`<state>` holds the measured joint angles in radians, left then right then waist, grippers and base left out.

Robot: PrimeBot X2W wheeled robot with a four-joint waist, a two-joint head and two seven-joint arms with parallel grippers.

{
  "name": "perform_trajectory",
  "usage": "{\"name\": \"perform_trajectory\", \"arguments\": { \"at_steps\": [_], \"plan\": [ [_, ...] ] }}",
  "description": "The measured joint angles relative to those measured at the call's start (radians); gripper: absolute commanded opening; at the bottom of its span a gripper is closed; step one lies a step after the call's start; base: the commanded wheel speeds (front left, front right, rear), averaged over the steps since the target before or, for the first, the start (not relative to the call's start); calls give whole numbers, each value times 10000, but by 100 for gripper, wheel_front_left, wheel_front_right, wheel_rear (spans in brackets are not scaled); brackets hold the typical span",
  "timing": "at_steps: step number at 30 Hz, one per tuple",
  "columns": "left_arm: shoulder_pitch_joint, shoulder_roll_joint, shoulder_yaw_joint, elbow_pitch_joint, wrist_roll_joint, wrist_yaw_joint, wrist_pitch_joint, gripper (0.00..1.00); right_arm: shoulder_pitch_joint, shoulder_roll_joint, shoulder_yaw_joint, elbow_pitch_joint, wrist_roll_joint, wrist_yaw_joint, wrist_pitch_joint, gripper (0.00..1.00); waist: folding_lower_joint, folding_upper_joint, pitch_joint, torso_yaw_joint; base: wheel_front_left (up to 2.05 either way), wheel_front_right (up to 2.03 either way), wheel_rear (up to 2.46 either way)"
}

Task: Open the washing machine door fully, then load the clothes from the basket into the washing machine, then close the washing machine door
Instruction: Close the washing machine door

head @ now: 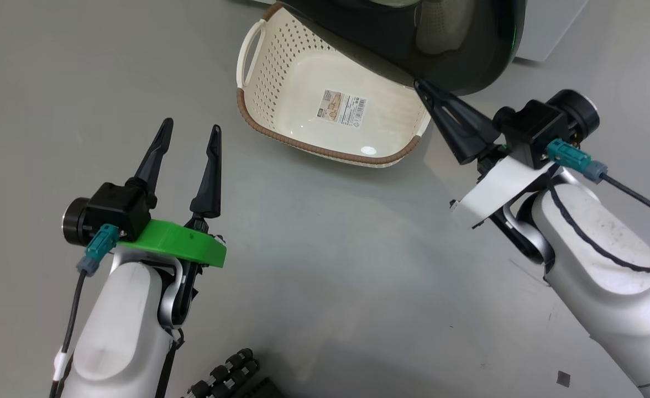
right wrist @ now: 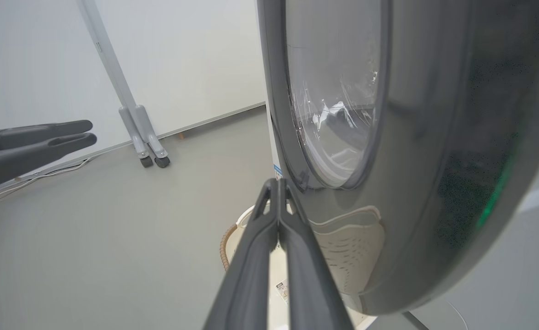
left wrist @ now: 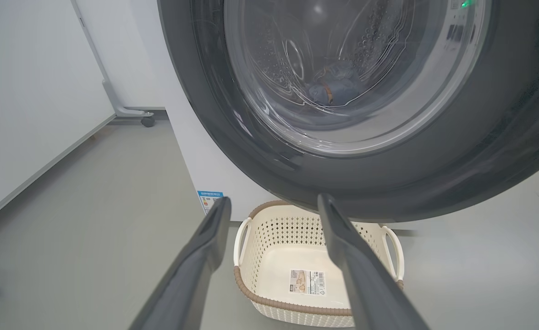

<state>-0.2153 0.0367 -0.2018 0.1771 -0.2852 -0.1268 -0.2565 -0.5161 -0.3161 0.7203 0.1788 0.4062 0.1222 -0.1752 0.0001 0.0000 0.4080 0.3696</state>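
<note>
The washing machine door point(head: 457, 61) hangs over the far side of the basket point(head: 303, 145), which holds nothing but its sticker. My right gripper point(head: 419, 84) is shut, its tip at the door's lower black rim. In the right wrist view its closed fingers point(right wrist: 276, 184) press against the door point(right wrist: 434, 183) above the basket point(right wrist: 226, 238). My left gripper point(head: 190, 127) stands open over bare floor, left of the basket. Its wrist view looks past the left gripper point(left wrist: 274, 200) at the door point(left wrist: 434, 174), the basket point(left wrist: 278, 229) and the white washing machine point(left wrist: 196, 151). Bluish clothes point(left wrist: 333, 87) show through the glass, inside the drum.
A white partition on a castored grey stand point(left wrist: 127, 110) point(right wrist: 143, 142) stands left of the machine. A black ribbed part point(head: 231, 376) lies at the bottom edge near my left arm. Grey floor stretches between my arms and left of the basket.
</note>
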Motion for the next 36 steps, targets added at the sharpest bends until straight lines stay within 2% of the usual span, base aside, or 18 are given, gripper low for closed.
{"name": "perform_trajectory", "arguments": {
  "at_steps": [19, 26, 36],
  "plan": [
    [-1000, -92, -332, -128, -180, -2, 0, 100, -2071, -313, -970, 581, -117, -17, -161, 0, 0, 0, 1299, -172, 0, 0, 0],
    [-1285, -134, -671, -113, -245, -2, 0, 100, -2633, -441, -1567, 780, -107, -280, -261, 0, 0, 0, 1619, -131, 0, 0, 0],
    [-1649, -136, -978, -207, -606, -2, 0, 100, -3847, -625, -2100, 1009, -102, -328, -339, 0, 0, 0, 2079, -103, 0, 0, 0]
  ]
}}
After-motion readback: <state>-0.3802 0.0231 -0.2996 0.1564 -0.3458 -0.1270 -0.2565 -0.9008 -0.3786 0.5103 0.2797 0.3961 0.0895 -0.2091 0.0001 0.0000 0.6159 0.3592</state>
